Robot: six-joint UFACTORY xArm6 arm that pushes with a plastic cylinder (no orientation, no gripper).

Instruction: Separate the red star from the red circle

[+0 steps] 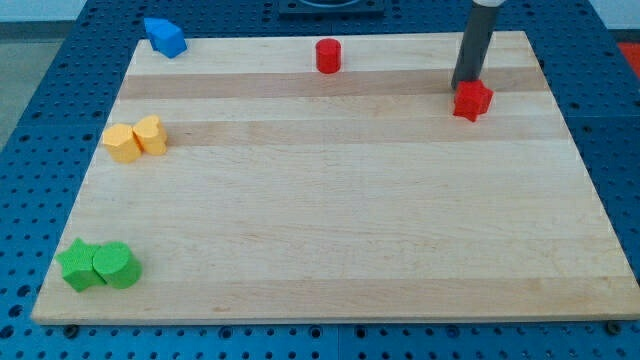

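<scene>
The red star (473, 100) lies near the view's top right on the wooden board (340, 220). The red circle (328, 55), a short cylinder, stands at the view's top centre, well apart from the star to its right. My tip (464, 86) is at the end of the dark rod, touching or just behind the star's upper left edge.
A blue block (165, 36) sits at the board's top left corner. Two yellow blocks (135, 138) touch each other at the left edge. A green star (78, 265) and a green circle (116, 265) touch at the bottom left. A blue pegboard surrounds the board.
</scene>
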